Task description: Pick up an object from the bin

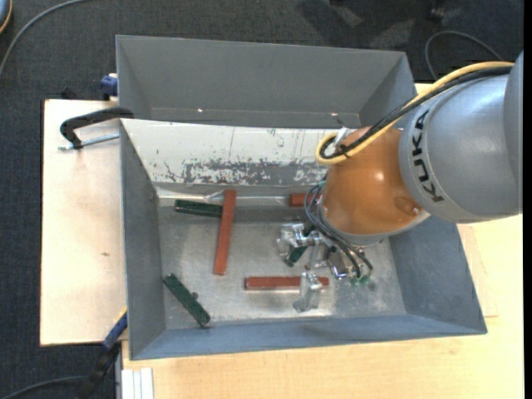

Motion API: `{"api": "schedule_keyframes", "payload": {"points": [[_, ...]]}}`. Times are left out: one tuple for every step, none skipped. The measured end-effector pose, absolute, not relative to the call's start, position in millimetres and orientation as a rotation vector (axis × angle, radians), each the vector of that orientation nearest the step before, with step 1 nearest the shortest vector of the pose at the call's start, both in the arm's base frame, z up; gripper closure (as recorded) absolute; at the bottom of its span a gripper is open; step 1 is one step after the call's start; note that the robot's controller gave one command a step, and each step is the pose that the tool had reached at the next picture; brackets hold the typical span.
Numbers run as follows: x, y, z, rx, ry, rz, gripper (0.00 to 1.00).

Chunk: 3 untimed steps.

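The gripper (300,266) is hanging spread wide at about 4 o'clock in the bin (141,248), holding nothing. Its lower finger (309,296) is sitting against the right end of a flat red-brown bar (270,283) lying out toward 9 o'clock. By closing here it is probably risking a pinch on the bar's tip alone, leaving the bar swivelling free or skidding away.

Red bar (223,233) ctr-left, dk green bar (185,299) front-left

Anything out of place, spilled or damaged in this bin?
Nothing spilled. The grey metal bin's back wall is heavily scuffed, and the long red-brown stick lies askew, crossing one end of a dark green stick.
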State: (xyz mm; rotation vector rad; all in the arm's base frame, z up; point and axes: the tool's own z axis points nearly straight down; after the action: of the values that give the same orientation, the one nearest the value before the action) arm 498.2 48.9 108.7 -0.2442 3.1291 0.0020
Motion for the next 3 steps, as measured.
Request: {"api": "schedule_keyframes", "payload": {"points": [[501.0, 59.3, 68.8, -0.112, 3.142, 0.003, 0.00], [501.5, 60.2, 69.3, -0.112, 3.140, 0.002, 0.00], [501.5, 60.1, 69.3, -0.111, 3.139, 0.002, 1.00]]}}
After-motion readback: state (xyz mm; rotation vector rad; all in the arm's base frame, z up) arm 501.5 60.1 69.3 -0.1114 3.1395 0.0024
